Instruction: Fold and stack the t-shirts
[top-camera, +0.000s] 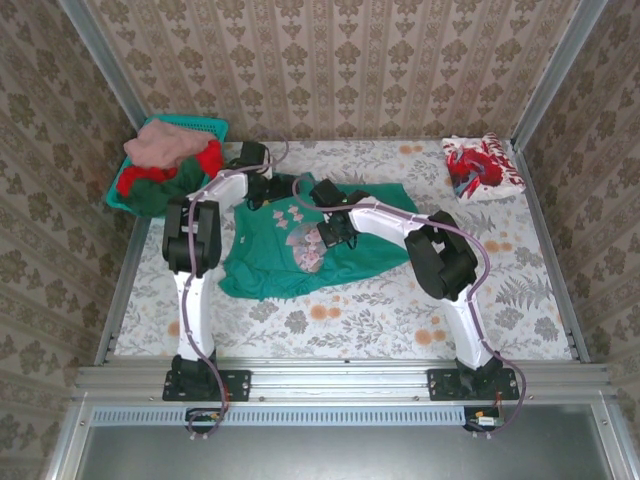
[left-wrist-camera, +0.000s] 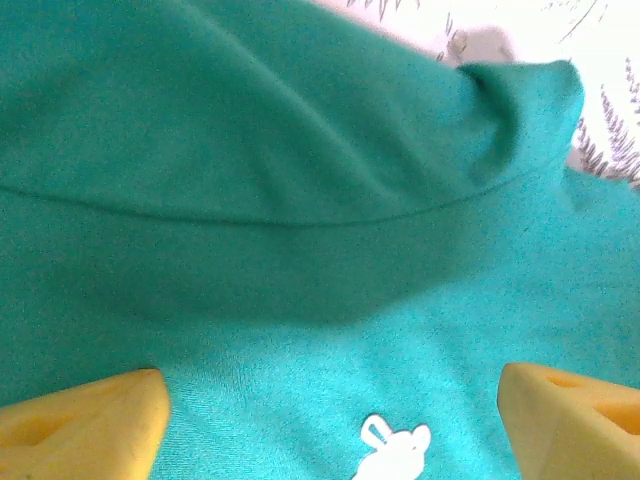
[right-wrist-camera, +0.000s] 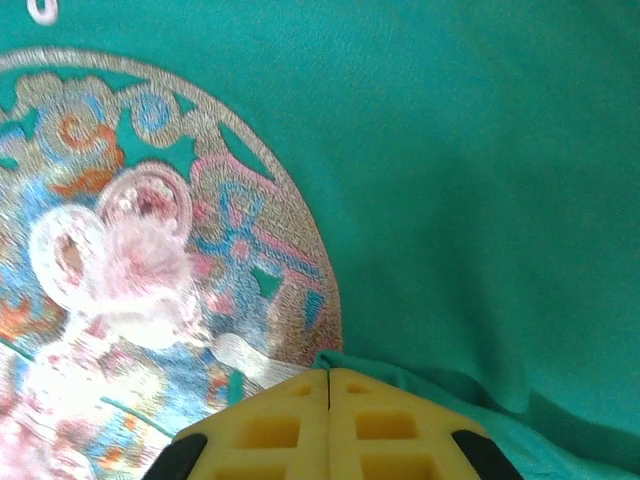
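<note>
One teal-green t-shirt (top-camera: 270, 255) lies spread on the bench (top-camera: 400, 310). Right jaws are pressed together, pinching a fold beside its print; left jaws hang wide apart over its far edge. Beyond, one red-and-white t-shirt (top-camera: 480, 165) sits far right, and three more are heaped in one basket (top-camera: 215, 125) far left.

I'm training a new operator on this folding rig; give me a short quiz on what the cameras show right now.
1. True or false: the jaws of the left arm stand open over the teal-green t-shirt.
2. Where on the table is the red-and-white t-shirt? A near left corner; B far right corner; C under the teal-green one.
3. Fill in: the jaws of the right arm are ___ at the edge of the chest print.
Key: 1 true; 2 B; 3 shut.
</note>
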